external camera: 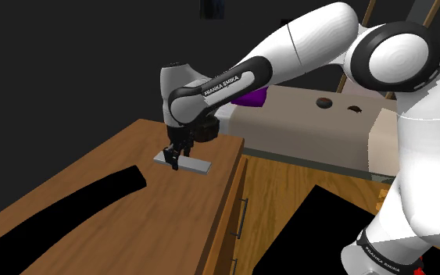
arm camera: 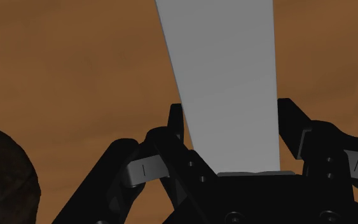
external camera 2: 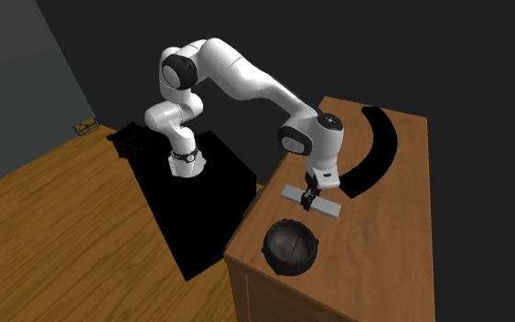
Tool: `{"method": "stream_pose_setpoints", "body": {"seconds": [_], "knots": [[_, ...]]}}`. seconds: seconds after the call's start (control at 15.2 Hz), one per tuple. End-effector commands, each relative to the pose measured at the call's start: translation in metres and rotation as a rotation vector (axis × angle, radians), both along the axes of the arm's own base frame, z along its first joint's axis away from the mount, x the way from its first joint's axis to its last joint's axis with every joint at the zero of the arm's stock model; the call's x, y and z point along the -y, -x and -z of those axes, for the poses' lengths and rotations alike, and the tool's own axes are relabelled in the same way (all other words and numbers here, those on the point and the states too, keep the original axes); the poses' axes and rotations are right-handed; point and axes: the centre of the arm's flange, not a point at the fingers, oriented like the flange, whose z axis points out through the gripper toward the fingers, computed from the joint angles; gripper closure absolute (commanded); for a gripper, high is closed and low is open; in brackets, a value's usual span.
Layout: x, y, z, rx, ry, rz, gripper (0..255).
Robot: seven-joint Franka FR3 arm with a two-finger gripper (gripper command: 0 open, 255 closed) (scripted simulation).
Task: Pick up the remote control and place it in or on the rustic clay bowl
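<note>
Here, in the shoulder view, the one white arm stretches forward and bends its wrist down, gripper [external camera: 177,160] upright over the single grey remote control [external camera: 198,165]. In the second exterior view, that remote [external camera 2: 327,208] is near the one dark bowl [external camera 2: 290,247], not touching it, with the gripper [external camera 2: 310,199] astride it. In the wrist view, the gripper's open fingers flank the remote's long edges, the bowl [arm camera: 2,172] showing beyond one finger.

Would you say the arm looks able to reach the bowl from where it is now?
Probably yes: the bowl sits close beside the remote at the gripper, with bare tabletop between them.
</note>
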Motion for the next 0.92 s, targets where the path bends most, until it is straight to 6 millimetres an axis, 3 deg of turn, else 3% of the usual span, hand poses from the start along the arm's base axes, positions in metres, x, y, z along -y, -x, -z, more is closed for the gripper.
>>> {"method": "stream_pose_setpoints", "body": {"seconds": [0.0,0.86], "knots": [[-0.001,0.000,-0.011,0.000,0.000,0.000,255],[-0.001,0.000,-0.079,0.000,0.000,0.000,255]]}}
